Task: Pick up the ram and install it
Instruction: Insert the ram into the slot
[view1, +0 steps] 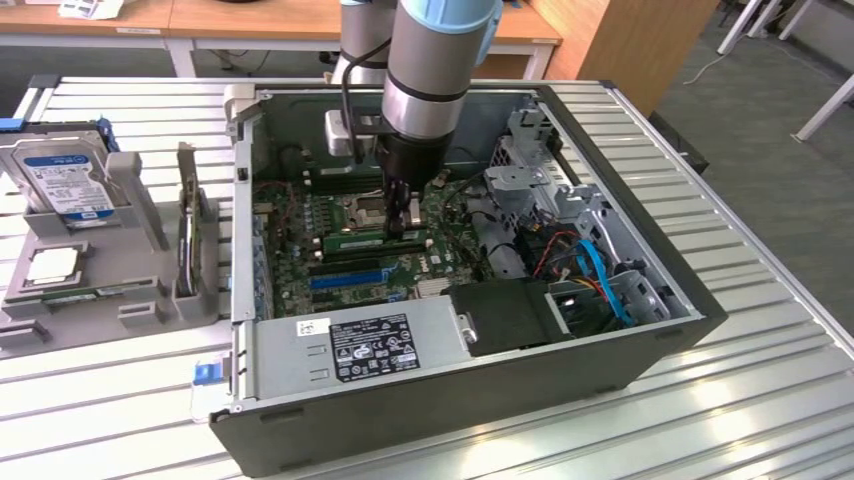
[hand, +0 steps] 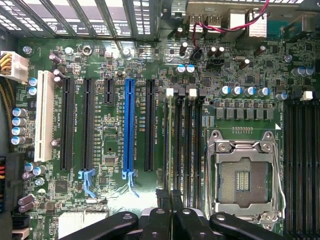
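jaws of the gripper (view1: 400, 226) pinch the ram (view1: 358, 241) from straight above. its long axis runs along the memory slots (hand: 194, 145).

exterior view high, angled down into computer case (view1: 441, 400), wrist view close over its motherboard (hand: 142, 75), seen in both

ram (view1: 363, 241) | thin green stick, dark chips | on edge, level | on motherboard (view1: 291, 252), just beside CPU socket (view1: 363, 210)
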